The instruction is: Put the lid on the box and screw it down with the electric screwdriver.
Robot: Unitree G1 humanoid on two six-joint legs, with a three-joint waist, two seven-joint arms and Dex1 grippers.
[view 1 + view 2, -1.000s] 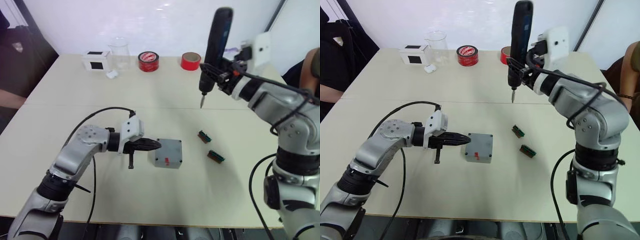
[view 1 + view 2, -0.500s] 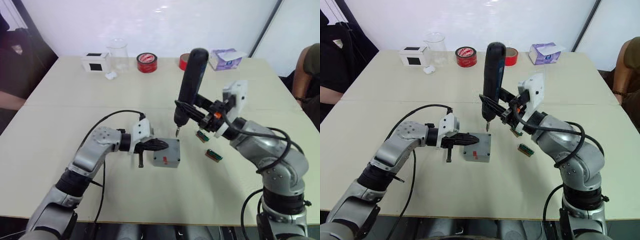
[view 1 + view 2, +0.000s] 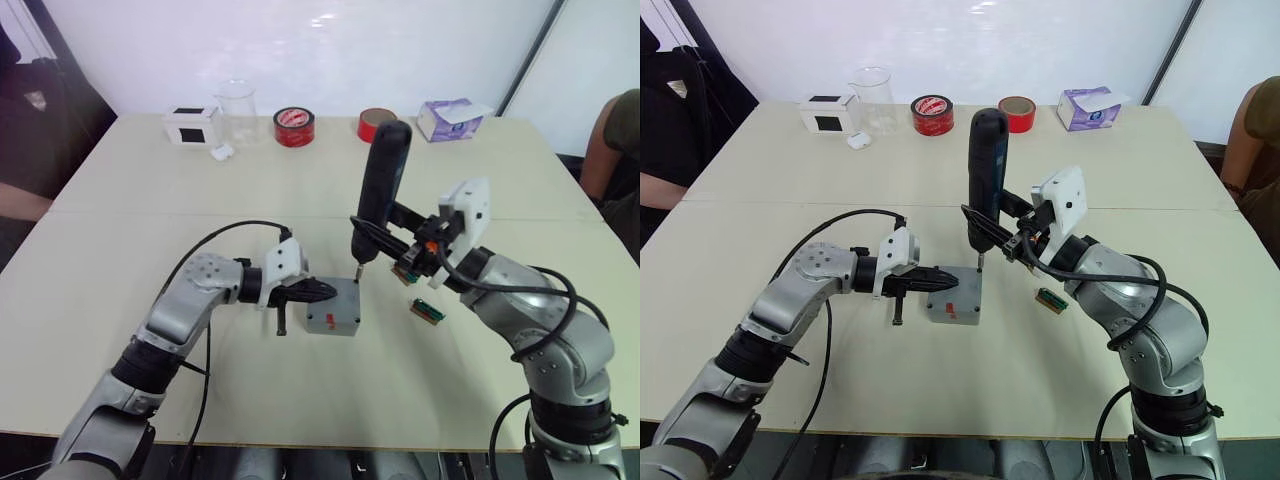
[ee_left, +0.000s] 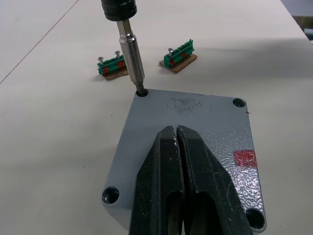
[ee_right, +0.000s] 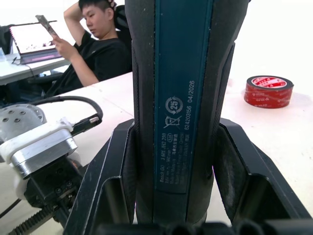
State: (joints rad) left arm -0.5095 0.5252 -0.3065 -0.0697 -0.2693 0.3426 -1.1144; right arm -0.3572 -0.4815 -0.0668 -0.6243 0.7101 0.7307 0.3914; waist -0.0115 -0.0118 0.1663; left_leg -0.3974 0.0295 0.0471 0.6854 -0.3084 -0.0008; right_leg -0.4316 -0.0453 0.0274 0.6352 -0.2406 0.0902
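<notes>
The grey lid lies on the box, whose front wall shows under it at the table's middle. My left gripper is shut, and its black fingers lie flat on top of the lid from the left. The black electric screwdriver stands nearly upright, with my right gripper shut around its body. Its metal bit sits in the screw hole at the lid's far corner. Three other corner holes show open in the left wrist view.
Two green terminal blocks lie just right of the box. At the table's back stand a white-and-black cube, a glass beaker, two red tape rolls and a purple tissue carton. People sit at both sides.
My right arm has brought the screwdriver down from high over the right side onto the lid's far corner hole. The left gripper has moved further onto the lid. The head camera shifted.
</notes>
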